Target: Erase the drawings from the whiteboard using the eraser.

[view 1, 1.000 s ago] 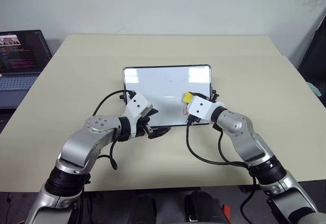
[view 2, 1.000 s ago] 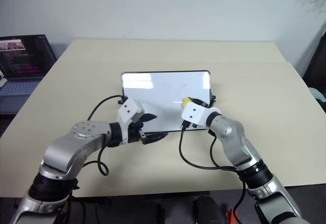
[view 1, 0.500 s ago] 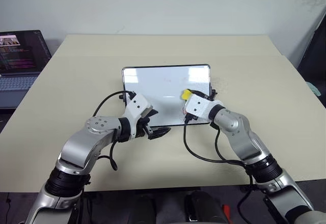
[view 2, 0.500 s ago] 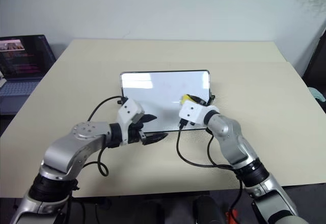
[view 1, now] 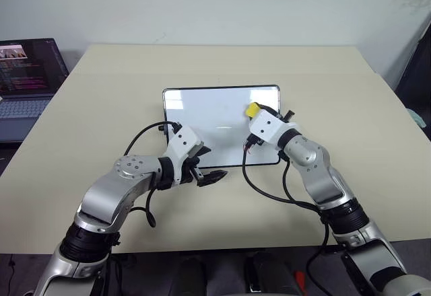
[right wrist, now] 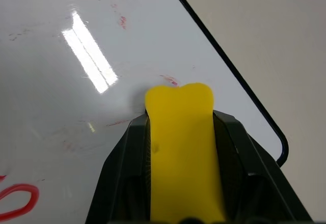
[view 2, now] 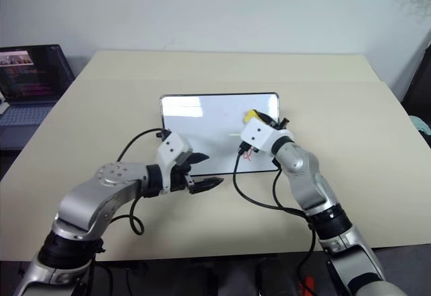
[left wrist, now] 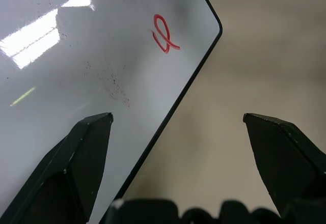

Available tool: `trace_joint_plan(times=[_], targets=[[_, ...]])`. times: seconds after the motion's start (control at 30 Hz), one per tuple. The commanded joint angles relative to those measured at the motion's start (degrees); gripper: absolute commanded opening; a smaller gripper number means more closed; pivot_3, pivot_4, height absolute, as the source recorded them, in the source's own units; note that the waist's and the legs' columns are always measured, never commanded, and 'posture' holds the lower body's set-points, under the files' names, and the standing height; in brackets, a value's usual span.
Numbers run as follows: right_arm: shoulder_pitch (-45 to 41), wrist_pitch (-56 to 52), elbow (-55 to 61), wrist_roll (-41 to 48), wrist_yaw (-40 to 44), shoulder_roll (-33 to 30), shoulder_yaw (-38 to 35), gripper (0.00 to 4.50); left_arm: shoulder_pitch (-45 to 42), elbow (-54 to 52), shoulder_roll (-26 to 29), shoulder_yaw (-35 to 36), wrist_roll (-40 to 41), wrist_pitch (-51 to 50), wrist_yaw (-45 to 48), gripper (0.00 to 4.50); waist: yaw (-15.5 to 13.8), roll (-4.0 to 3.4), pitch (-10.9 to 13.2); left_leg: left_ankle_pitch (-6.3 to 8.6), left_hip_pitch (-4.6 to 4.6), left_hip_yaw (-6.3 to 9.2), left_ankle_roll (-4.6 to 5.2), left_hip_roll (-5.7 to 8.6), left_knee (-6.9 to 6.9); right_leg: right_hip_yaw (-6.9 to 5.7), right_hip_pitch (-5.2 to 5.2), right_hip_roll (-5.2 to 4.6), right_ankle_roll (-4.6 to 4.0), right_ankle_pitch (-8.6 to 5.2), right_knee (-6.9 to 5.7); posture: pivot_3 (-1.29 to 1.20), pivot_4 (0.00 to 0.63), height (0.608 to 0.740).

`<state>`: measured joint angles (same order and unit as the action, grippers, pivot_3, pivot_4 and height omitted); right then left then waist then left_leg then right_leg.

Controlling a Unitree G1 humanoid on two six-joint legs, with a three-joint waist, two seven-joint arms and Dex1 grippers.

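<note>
Right gripper [right wrist: 178, 132] clamps the eraser [right wrist: 181, 132] near the whiteboard's [view 1: 209, 118] far right corner; remaining red drawing [left wrist: 164, 33] lies nearer its front right corner. Left gripper [left wrist: 178, 132] open, empty.

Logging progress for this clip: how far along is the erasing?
Mostly done: faint red smears remain near the whiteboard's top corner. In hand: the right gripper holds the eraser against that area. Left: one red drawing near the lower corner.
</note>
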<state>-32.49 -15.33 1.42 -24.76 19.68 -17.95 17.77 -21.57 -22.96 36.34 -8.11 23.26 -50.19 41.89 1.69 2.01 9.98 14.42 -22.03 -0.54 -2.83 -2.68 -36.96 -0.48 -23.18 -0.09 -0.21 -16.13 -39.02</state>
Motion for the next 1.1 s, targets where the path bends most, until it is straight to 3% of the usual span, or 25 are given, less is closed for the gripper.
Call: trace_joint_plan(times=[0.03, 0.53, 0.63, 0.77, 0.93, 1.1], targets=[[0.7, -0.3, 0.5, 1.1, 3.4, -1.1, 0.2, 1.33, -0.2, -2.5, 0.3, 0.1, 0.5, 0.0, 0.0, 4.5, 0.0, 0.0, 0.0, 0.0, 0.0, -0.01, 0.0, 0.0, 0.0, 0.0, 0.0, 0.0, 0.0, 0.0, 0.0, 0.0, 0.15, 0.74], [-0.7, 0.1, 1.2, 5.9, -0.7, 3.5, -5.4, 1.33, -0.8, -1.8, 0.2, 0.0, 0.3, 0.3, 0.0, 4.5, 0.0, -0.01, 0.0, 0.0, -0.05, 0.03, 0.0, 0.0, 0.02, -0.03, -0.03, 0.0, -0.01, -0.01, 0.0, 0.0, 0.15, 0.74], [1.5, -3.6, 5.2, 12.7, 1.6, 4.9, -10.0, 1.33, -0.5, -1.7, 0.7, 0.2, -0.2, 1.4, 0.4, 4.5, 0.0, -0.01, 0.0, 0.01, -0.14, 0.03, 0.0, -0.01, 0.02, -0.03, -0.07, 0.0, -0.12, 0.05, 0.02, 0.0, 0.15, 0.74], [5.5, -13.3, 15.3, 28.6, 8.6, 7.2, -17.1, 1.33, -0.5, -1.0, 1.4, 0.4, -1.0, 3.8, 0.9, 4.5, -0.2, -0.04, 0.0, 0.03, -0.38, 0.11, -0.02, -0.04, 0.02, -0.09, -0.2, -0.04, -0.27, 0.13, 0.06, 0.0, 0.15, 0.74], [13.6, -17.6, 26.4, 35.5, 15.4, 0.3, -17.6, 1.33, 1.2, -0.1, 3.1, -0.2, -2.0, 6.6, 2.7, 4.5, -0.2, -0.05, 0.0, 0.05, -0.43, 0.13, 0.0, -0.02, 0.03, -0.12, -0.24, -0.07, -0.25, 0.12, 0.09, 0.0, 0.15, 0.74], [22.7, -13.5, 31.7, 31.8, 19.4, -10.5, -12.9, 1.33, 2.7, 0.2, 5.6, -1.7, -3.1, 8.1, 5.3, 4.5, -0.2, -0.05, 0.0, 0.05, -0.4, 0.12, 0.0, 0.04, 0.02, -0.14, -0.24, -0.06, -0.01, -0.05, 0.08, 0.0, 0.15, 0.74]])
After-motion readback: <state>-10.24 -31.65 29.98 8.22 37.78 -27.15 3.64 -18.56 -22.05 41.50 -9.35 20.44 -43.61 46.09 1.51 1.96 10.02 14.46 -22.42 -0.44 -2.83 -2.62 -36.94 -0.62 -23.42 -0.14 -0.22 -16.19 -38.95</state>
